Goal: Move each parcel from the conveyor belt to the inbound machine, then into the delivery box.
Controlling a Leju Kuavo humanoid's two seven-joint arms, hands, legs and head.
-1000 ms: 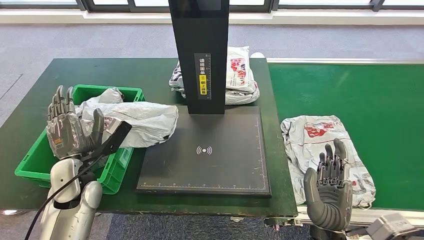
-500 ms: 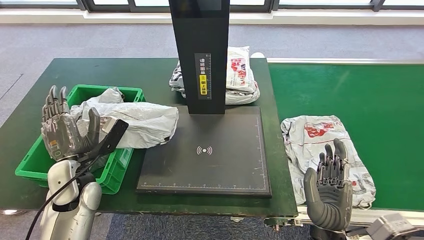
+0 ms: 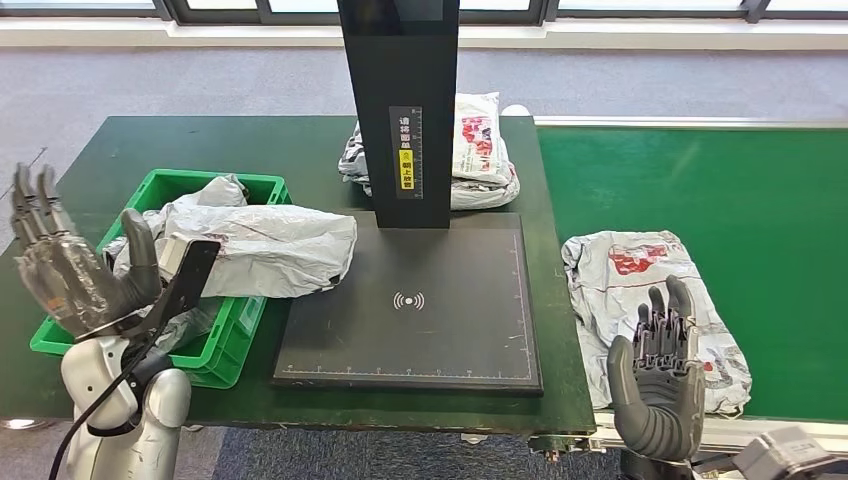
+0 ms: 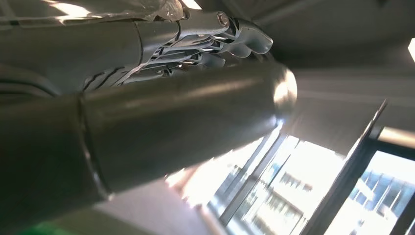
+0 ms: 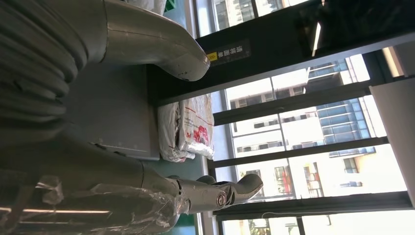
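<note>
A grey parcel [image 3: 650, 290] with red print lies flat on the green conveyor belt [image 3: 720, 190]. My right hand [image 3: 655, 385] stands upright at its near edge, fingers spread, holding nothing. A crumpled grey parcel [image 3: 265, 248] rests across the green delivery box [image 3: 215, 350], one end overhanging the black inbound machine plate [image 3: 410, 300]. My left hand [image 3: 75, 270] is raised at the box's near left side, fingers apart and empty. Its thumb [image 4: 147, 127] and fingers [image 4: 220, 34] show close up in the left wrist view; the right hand's thumb [image 5: 147, 39] shows in the right wrist view.
The machine's black post [image 3: 400, 100] rises from the back of the plate. Behind it lies a stack of parcels [image 3: 480, 150], also seen as parcels [image 5: 188, 127] in the right wrist view. The dark green table [image 3: 100, 160] holds box and machine.
My left hand has drawn back to the left and toward me, away from the parcel on the box. The right hand and both parcels have stayed still.
</note>
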